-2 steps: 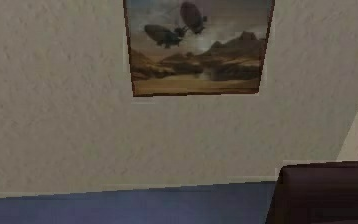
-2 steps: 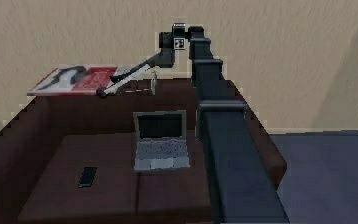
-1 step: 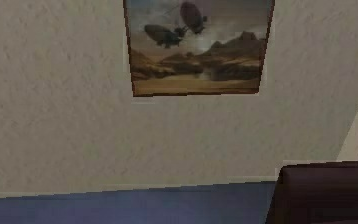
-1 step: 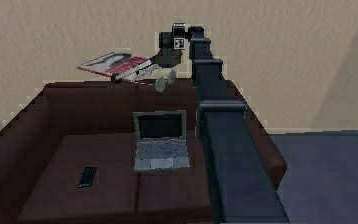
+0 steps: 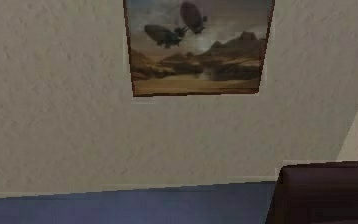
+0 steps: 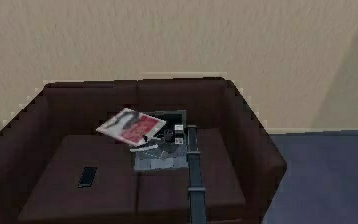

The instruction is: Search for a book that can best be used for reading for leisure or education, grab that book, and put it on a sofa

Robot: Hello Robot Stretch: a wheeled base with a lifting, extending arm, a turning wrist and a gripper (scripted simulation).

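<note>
Arm side view: the robot's dark square arm [image 6: 197,185] rises from the bottom edge and reaches out over a dark brown sofa [image 6: 242,135]. On the seat toward the view's left lies a small dark flat object [image 6: 87,177], perhaps a phone or remote. Just left of the arm, a flat grey thing [image 6: 155,160] rests on the cushion.

At the arm's far end is the gripper [image 6: 171,131]. Right beside it, to its left, is the book [image 6: 132,124], thin, with a red-and-white cover, tilted where seat meets backrest. How the fingers stand cannot be told. Nor can it be told whether they hold the book, because the sofa sits directly behind it.

The arm is probably stretched this far to deliver the book onto the cushions, so the task looks near its end. Behind the sofa is a plain beige wall [image 6: 187,40].

Forward view: a strip of blue floor [image 5: 117,205], a dark brown furniture corner [image 5: 322,195] at lower right, likely the sofa's end, and higher up a framed painting [image 5: 199,45] of airships over a landscape.
</note>
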